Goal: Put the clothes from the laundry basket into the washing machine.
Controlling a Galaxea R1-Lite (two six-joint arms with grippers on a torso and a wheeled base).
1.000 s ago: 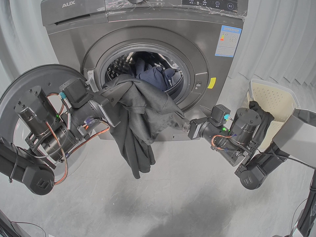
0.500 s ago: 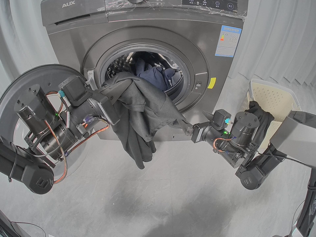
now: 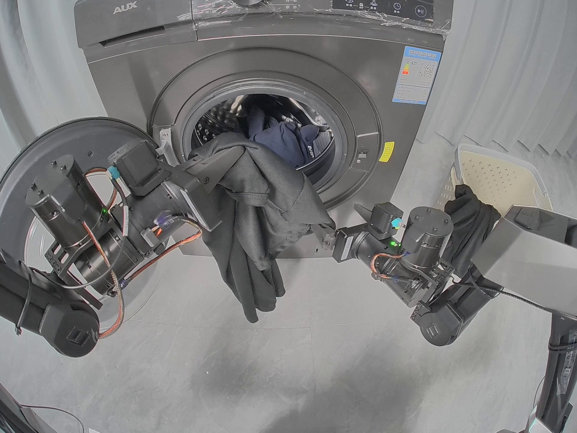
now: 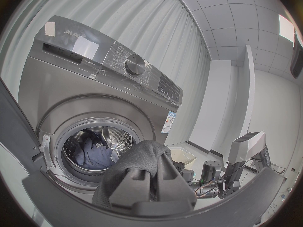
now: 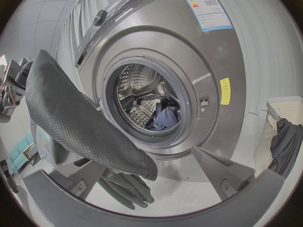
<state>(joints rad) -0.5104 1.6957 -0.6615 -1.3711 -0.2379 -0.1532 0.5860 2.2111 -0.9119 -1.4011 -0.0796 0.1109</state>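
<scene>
At the far left the round dark grey door [image 3: 78, 145] of the front-loading silver-grey washing machine [image 3: 270, 49] stands swung wide open. Just in front of the door, the left gripper [image 3: 201, 166] is held up at the left edge of the drum mouth, its jaws clenched on a bunched fold of the large dark grey knit garment [image 3: 258, 211]. In the left wrist view the fabric is pinched between the two fingers and mounded over their tips. From that grip the garment drapes across the lower left rim of the round opening, part of it at the mouth of the drum and the longer part hanging down the machine's front panel, clear of the pale grey floor [image 3: 300, 362]. Deeper inside the steel drum lies a crumpled heap of navy blue clothes [image 3: 282, 139]. To the right of the hanging cloth, below the drum opening, sits the right gripper [image 3: 324, 236], right at the garment's right-hand edge. Its jaws are released and stand well apart: in the right wrist view a sweep of the grey fabric lies across one finger, while the other finger [image 5: 217, 169] is bare. At the far right, beside the machine, stands the cream perforated plastic laundry basket [image 3: 499, 175] with a black garment [image 3: 469, 224] slung over its near rim.
</scene>
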